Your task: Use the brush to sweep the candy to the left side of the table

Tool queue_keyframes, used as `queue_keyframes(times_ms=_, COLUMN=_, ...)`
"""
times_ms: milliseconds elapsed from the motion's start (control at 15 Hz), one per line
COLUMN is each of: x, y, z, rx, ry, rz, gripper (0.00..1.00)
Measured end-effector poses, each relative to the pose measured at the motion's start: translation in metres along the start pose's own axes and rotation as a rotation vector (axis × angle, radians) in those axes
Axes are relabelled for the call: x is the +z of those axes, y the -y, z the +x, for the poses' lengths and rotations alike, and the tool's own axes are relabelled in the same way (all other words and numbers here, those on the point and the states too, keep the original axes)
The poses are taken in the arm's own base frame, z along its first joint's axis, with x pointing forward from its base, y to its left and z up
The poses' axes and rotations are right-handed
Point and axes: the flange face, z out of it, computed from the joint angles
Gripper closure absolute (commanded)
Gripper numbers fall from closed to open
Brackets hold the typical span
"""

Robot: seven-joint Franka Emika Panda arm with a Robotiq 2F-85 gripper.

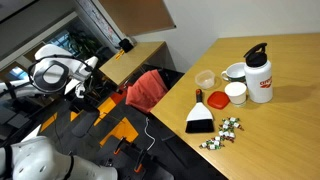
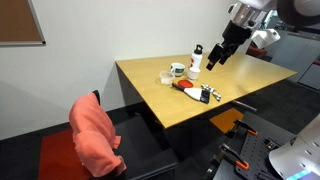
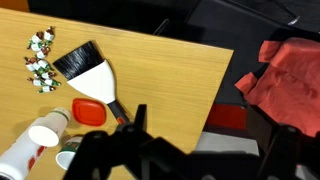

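While the brush (image 3: 84,68) lies flat on the table (image 3: 170,70), its black bristles face the candy (image 3: 39,60), which sits in a loose cluster just beside the bristle edge, apart from it. The handle points away from the candy and passes close alongside a red dish (image 3: 88,110). Beyond the dish stand a white cup (image 1: 236,93), a bottle (image 1: 260,78), a clear cup (image 1: 205,80) and a bowl (image 1: 234,70), grouped tightly behind the brush. Nothing lies between bristles and candy. In an exterior view the candy is near one table edge, with the brush further in. The wrist view shows bare wood from the brush to the far straight edge. Off the table, a red cloth (image 2: 92,130) is draped over a chair (image 2: 140,135). The gripper (image 2: 220,55) hangs in the air near the table edge by the chair, touching nothing. In the wrist view its fingers appear spread, empty.
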Motion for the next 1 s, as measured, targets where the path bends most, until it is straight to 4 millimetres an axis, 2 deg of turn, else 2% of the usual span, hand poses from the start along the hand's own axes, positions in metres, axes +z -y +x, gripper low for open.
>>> queue_keyframes(times_ms=467, x=0.001, y=0.0, z=0.0, rx=-0.002, ry=0.002, rz=0.001, gripper=0.0)
queue_keyframes(times_ms=600, x=-0.001, y=-0.007, z=0.004, rx=-0.028, ry=-0.001, rz=0.0, gripper=0.0)
queue_keyframes(times_ms=800, x=0.005, y=-0.041, z=0.015, rx=-0.114, ry=0.002, rz=-0.011, gripper=0.0)
queue_keyframes(times_ms=1000, x=0.023, y=-0.094, z=0.028, rx=-0.188, ry=0.004, rz=0.004, gripper=0.0)
